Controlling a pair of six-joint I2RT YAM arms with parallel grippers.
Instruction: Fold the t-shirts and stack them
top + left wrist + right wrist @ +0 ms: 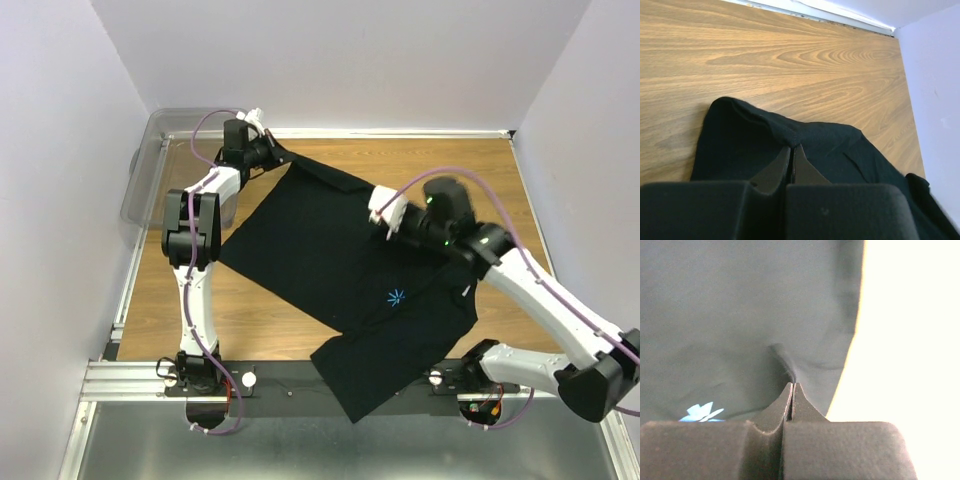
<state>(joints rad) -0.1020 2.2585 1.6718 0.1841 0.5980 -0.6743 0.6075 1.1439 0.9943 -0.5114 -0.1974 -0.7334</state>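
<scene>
1. Bench (330, 160): wood-grain top with pale walls on three sides. In the left wrist view, bare wood runs ahead of the left pincer (272, 152) to the far wall.
2. T-shirt (330, 250): one black shirt, spread flat and lying diagonally. It runs from the left pincer's tips, under the right pincer (385, 228), and down to the near edge. There its lower end overlaps the rail between the two arm bases.
3. Clear plastic bin (150, 170): beside the left arm, to the outer side of the left pincer, at the bench's far left corner. It is apart from the shirt.
4. Left pincer (791, 147): fingers pressed together, pinching the shirt's far corner. The cloth bunches into a low hump just ahead of the tips and trails off to the pincer's right. It is likely a sleeve or shoulder edge, but the black cloth makes this hard to tell.
5. Right pincer (791, 385): fingers pressed together on a small raised pleat of the shirt, and a crease rises from the tips. The shirt's edge lies just to the pincer's right, with bright bench beyond it.
6. Blue star-shaped print (396, 297): on the shirt, nearer the bases than the right pincer. In the right wrist view it sits low and to the left of the tips (700, 412).
</scene>
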